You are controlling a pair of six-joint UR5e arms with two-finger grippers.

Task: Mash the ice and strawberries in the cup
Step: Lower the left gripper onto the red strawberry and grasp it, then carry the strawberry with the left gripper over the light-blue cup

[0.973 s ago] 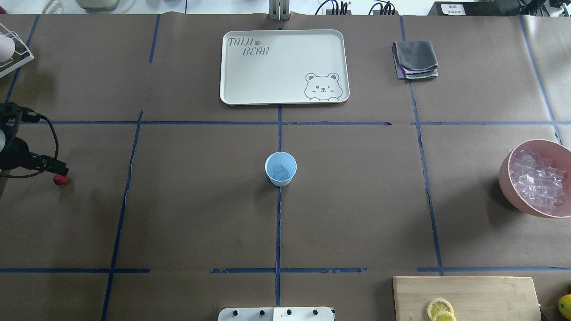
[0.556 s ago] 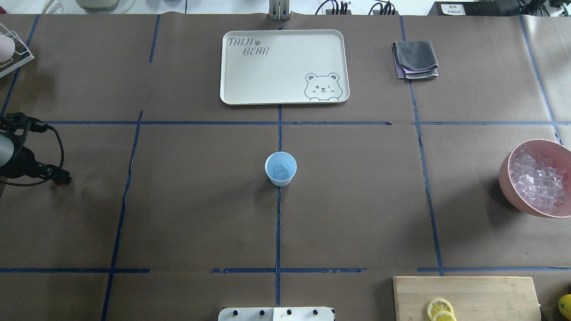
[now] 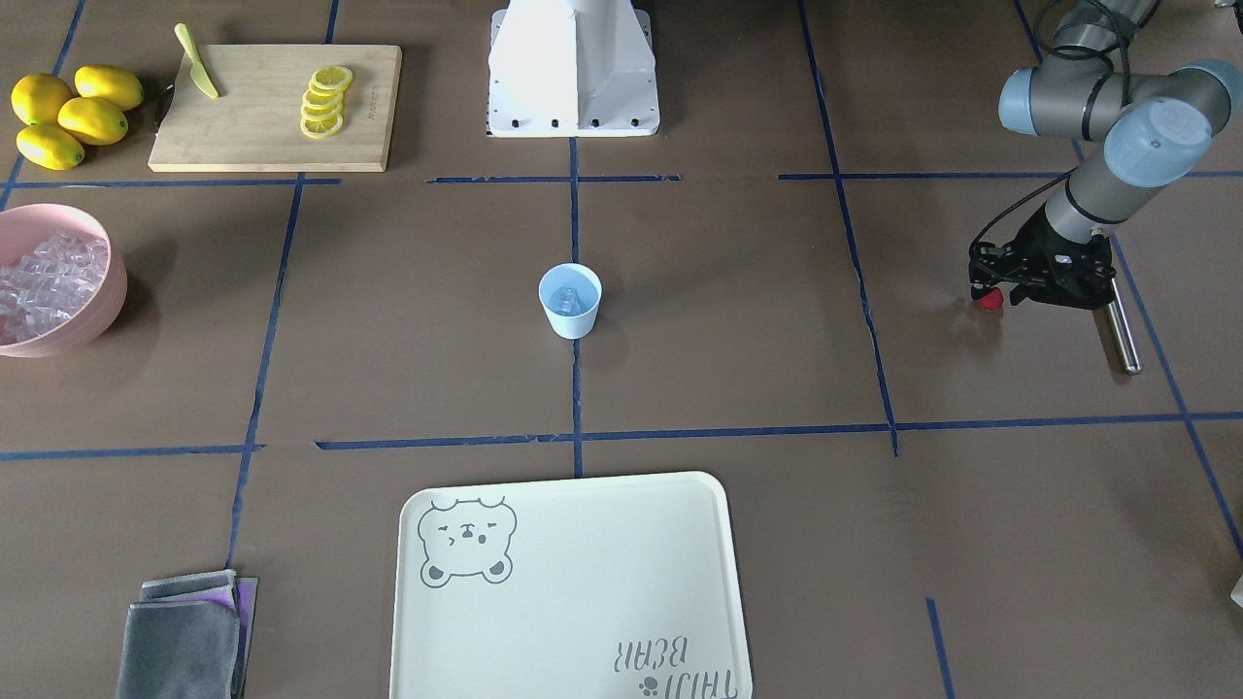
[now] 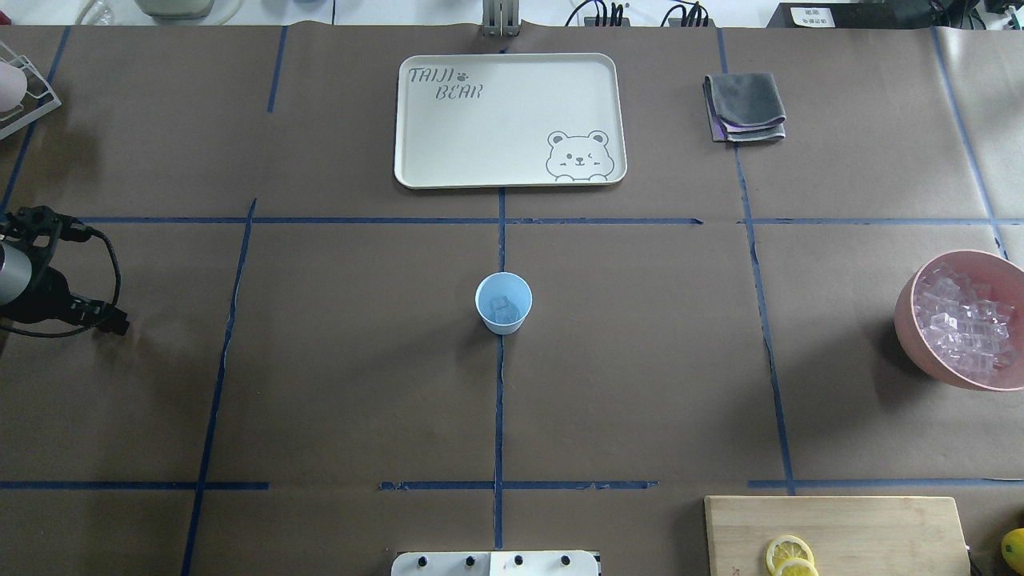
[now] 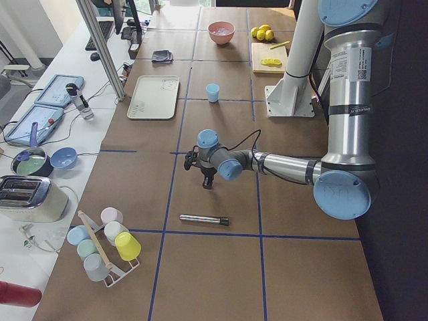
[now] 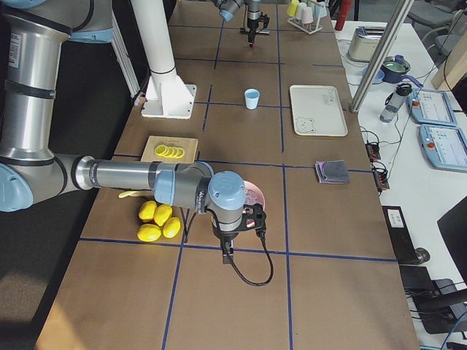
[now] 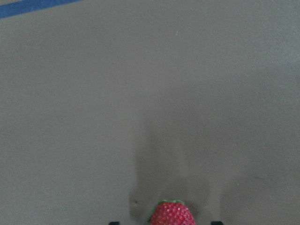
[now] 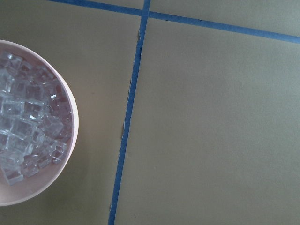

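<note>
The light blue cup [image 4: 503,302] stands upright at the table's centre with ice [image 4: 502,307] in its bottom. At the table's left end, the strawberry [image 3: 989,301] lies on the brown paper. My left gripper [image 3: 987,292] is low over it. In the left wrist view the strawberry [image 7: 172,215] sits between the two dark fingertips, which stand wider than the berry, so this gripper is open. From overhead the gripper [image 4: 117,324] hides the berry. My right gripper [image 6: 226,255] hangs beside the pink bowl; whether it is open or shut I cannot tell.
A pink bowl [image 4: 908,320] of ice cubes [image 8: 28,131] sits at the right edge. A metal rod [image 3: 1122,330] lies near the left gripper. A cream tray [image 4: 416,172] and grey cloth [image 4: 745,106] are at the far side. A cutting board [image 3: 252,116] holds lemon slices, with lemons [image 3: 68,115] beside it.
The left gripper has shifted toward the robot's side and down over the strawberry. The berry showed beside the fingertips a second ago and is now covered in the overhead view.
</note>
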